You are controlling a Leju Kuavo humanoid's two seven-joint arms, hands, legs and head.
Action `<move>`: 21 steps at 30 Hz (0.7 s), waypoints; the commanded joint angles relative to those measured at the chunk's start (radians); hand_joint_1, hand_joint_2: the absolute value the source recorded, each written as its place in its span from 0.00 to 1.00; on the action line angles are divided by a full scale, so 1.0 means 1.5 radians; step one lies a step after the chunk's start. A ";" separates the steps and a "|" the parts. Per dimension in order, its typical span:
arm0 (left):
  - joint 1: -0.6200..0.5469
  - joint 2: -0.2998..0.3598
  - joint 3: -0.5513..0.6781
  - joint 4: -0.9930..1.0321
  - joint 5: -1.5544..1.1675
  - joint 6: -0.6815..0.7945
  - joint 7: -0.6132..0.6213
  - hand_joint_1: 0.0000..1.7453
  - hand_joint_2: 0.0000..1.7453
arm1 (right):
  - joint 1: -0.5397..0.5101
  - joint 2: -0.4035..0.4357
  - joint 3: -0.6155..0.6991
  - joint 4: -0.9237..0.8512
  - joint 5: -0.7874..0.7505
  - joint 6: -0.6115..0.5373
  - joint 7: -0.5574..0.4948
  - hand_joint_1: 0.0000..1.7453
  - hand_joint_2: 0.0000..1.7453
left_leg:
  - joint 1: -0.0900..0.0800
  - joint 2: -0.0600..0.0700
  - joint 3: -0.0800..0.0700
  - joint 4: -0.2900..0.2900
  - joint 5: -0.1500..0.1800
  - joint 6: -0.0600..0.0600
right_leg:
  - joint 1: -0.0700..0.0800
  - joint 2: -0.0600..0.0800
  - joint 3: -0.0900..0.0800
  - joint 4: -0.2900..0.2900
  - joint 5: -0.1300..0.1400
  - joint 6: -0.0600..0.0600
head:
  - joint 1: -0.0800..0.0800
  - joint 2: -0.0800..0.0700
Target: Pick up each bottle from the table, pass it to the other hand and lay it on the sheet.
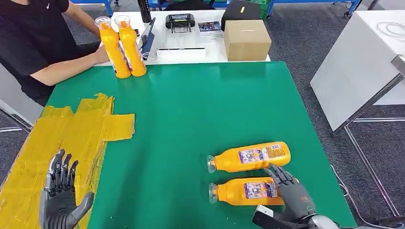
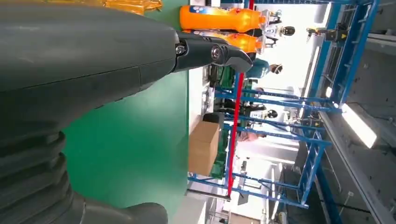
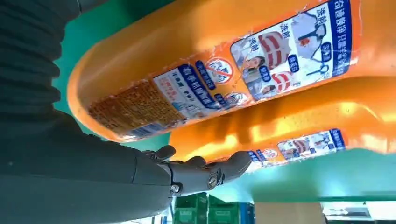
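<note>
**Right hand at the near bottle, left hand waiting over the sheet**

The right hand (image 1: 290,190) lies at the base end of the near bottle (image 1: 246,191), which rests on its side on the green desk (image 1: 200,105). Its fingers (image 3: 219,170) reach over the bottle's end, but they are still extended and do not close around it, so the hand does not grip yet. Just beyond this hand lies the second bottle (image 1: 250,158), also on its side and parallel to the first one, neck pointing toward the left hand. I judge that this makes the base the easy end to grasp.

The left hand (image 1: 59,195) hovers with fingers apart and holds nothing. It is just above the yellow sheet (image 1: 71,133), probably because it must receive the bottle there and lay it down.

Far beyond both hands, two upright bottles (image 1: 123,45) stand at the far edge of the desk, where a person's hand (image 1: 100,55) touches them. Behind them a cardboard box (image 1: 247,39) sits on a white table.
</note>
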State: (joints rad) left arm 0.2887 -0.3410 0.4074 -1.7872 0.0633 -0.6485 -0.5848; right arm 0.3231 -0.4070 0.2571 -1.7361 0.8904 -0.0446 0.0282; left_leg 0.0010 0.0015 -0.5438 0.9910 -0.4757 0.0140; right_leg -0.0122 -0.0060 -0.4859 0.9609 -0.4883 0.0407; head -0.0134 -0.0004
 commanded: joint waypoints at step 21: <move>-0.067 0.079 -0.075 0.119 0.046 0.047 0.016 0.00 1.00 | -0.019 -0.330 0.293 0.043 -0.301 0.071 0.186 1.00 1.00 | 0.001 -0.004 0.011 -0.001 -0.002 0.004 | 0.001 -0.004 0.010 -0.010 -0.001 0.001 | 0.000 0.000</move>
State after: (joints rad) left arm 0.2199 -0.2621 0.3227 -1.6800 0.1194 -0.5791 -0.5669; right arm 0.2476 -0.8522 0.5600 -1.7437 0.4707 0.0511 0.2808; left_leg 0.0012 0.0012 -0.5246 0.9910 -0.4808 0.0203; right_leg -0.0122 -0.0063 -0.4717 0.9500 -0.4906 0.0441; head -0.0130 -0.0004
